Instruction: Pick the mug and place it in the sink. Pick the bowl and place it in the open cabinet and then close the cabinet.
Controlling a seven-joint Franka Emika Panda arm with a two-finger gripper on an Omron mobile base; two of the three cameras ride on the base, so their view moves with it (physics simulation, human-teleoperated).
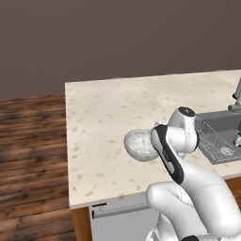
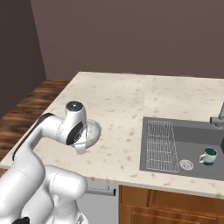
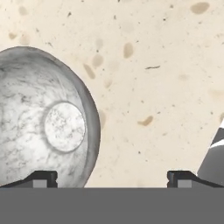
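The pale speckled bowl [image 3: 39,127] sits upright on the counter's left part, also seen from the sides [image 1: 136,143] [image 2: 92,130]. My gripper [image 3: 111,178] hangs open just above the bowl's right rim. One fingertip [image 3: 41,178] is over the bowl's inside, the other over bare counter [image 3: 153,65]. From the right base view the gripper [image 2: 81,148] points down at the bowl's near edge. The small green mug [image 2: 209,155] stands upright inside the dark grey sink [image 2: 192,135]. The cabinet is under the counter.
A wire rack [image 2: 159,144] lies in the sink's left basin, and the tap [image 2: 218,118] stands at its far right. The counter's front edge [image 2: 109,175] runs close below the bowl. Wooden cupboards [image 2: 170,205] sit under it, and wood floor [image 1: 28,164] lies to the left.
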